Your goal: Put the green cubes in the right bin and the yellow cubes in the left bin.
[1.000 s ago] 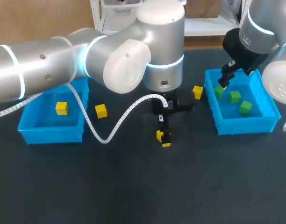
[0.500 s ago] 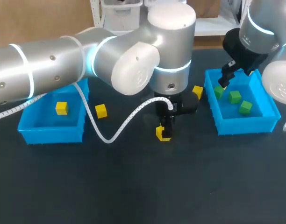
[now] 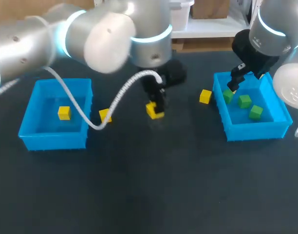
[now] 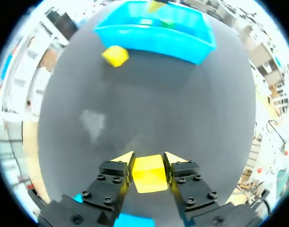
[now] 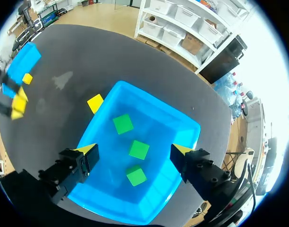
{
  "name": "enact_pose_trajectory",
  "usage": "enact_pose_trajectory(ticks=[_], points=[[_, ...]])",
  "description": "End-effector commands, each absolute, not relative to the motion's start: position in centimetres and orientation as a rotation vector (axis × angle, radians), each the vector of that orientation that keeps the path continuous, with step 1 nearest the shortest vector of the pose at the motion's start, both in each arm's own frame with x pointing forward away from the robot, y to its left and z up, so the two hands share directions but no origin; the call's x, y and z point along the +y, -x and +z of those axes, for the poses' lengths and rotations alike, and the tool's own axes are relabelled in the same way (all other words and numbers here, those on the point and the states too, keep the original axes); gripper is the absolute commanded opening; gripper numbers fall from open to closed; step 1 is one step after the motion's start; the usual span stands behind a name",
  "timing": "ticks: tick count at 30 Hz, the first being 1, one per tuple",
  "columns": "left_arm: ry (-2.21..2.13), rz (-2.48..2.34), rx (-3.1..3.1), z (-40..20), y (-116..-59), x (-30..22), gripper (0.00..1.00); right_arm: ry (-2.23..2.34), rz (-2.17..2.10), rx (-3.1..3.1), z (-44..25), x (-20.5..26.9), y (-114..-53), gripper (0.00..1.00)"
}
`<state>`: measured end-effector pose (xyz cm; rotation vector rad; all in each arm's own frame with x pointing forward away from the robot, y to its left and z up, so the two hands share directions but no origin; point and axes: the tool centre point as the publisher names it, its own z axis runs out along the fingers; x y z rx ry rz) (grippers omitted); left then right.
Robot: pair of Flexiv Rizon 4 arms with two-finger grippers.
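Yellow cube is pinched by left gripper; weak grip could drop it short of left bin, at 9 o'clock.

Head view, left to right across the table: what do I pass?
Left blue plastic bin, yellow cube inside it, loose yellow cube, gripped yellow cube in left gripper, second loose yellow cube, right blue plastic bin, three green cubes.
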<state>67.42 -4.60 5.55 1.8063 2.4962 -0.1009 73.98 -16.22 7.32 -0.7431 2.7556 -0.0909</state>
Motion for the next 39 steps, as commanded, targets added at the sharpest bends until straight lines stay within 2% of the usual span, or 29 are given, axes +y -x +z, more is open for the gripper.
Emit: enact_pose_trajectory(ticks=[1,12,24,30,31,32,33,39], points=[[-1.674,-0.149,2.483,8.5,-67.7,1.0,0.00,0.741,-0.092,2.752,7.3,-16.3,-73.8,1.00],[-1.359,-0.035,2.616,11.5,-70.4,11.2,0.00,0.741,-0.092,2.752,7.3,-16.3,-73.8,1.00],[-1.120,0.019,2.768,9.1,-70.2,18.2,0.00,0.741,-0.092,2.752,7.3,-16.3,-73.8,1.00],[-1.074,0.032,2.812,7.6,-69.9,19.7,0.00,0.741,-0.092,2.752,7.3,-16.3,-73.8,1.00],[-1.073,0.040,2.820,7.3,-70.0,20.0,0.03,0.741,-0.092,2.752,7.3,-16.3,-73.8,1.00],[-1.076,0.043,2.824,7.2,-69.9,20.1,0.67,0.741,-0.092,2.752,7.3,-16.3,-73.8,1.00],[-1.060,0.042,2.832,7.1,-70.0,20.2,1.00,0.741,-0.092,2.752,7.3,-16.3,-73.8,1.00],[-1.067,0.014,2.793,7.5,-71.2,19.5,1.00,0.741,-0.092,2.752,7.3,-16.3,-73.8,1.00]])
